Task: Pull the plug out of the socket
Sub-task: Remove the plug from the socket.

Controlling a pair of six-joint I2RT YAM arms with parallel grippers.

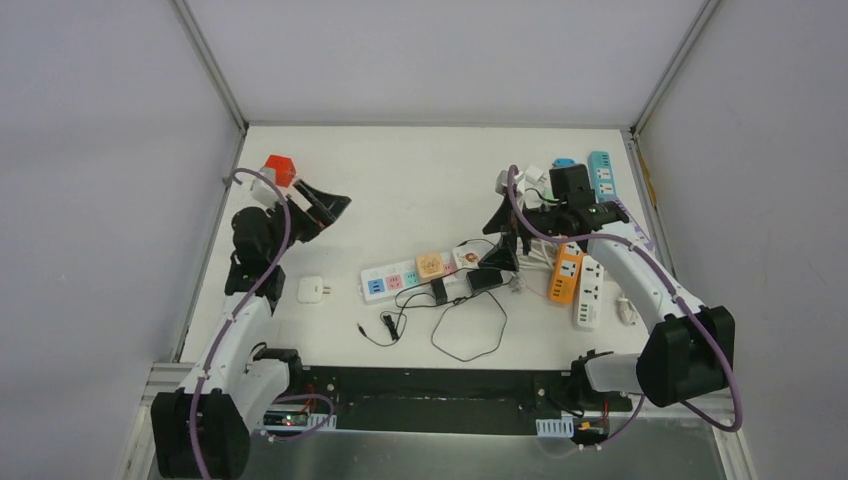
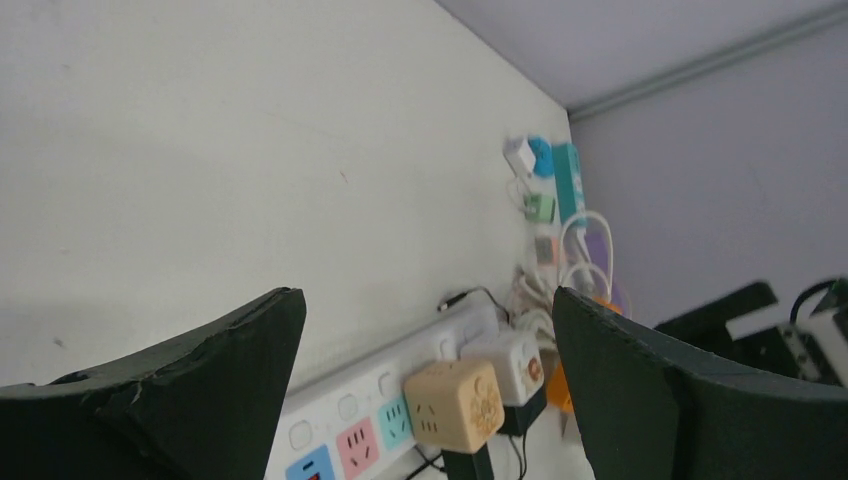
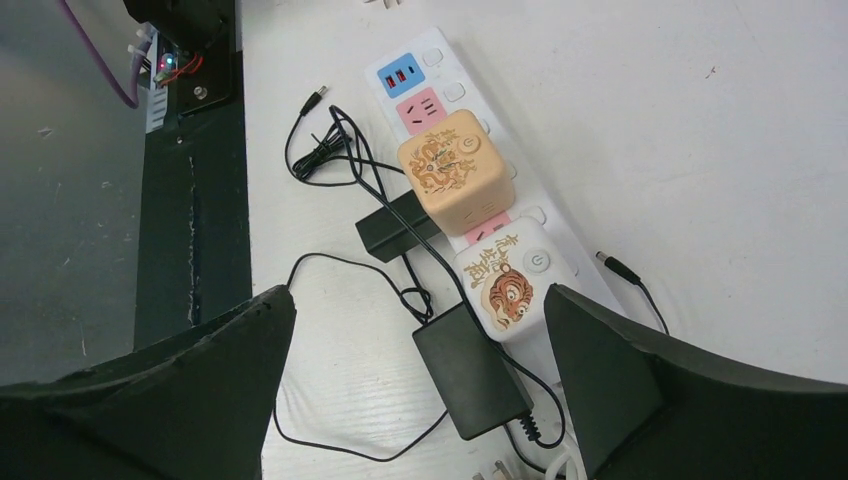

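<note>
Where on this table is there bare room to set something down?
The far middle of the table, between the left gripper and right gripper and beyond the white power strip, is bare. Crowded: around the orange strip at right, and black cables just before the power strip.

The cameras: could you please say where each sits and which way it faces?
Top external: above and behind, looking down at the table; left arm and right arm show.
Left wrist: on its arm, looking across at the power strip; open jaws show.
Right wrist: on its arm, looking down on the tan cube; open jaws show.
All share the tan cube.
</note>
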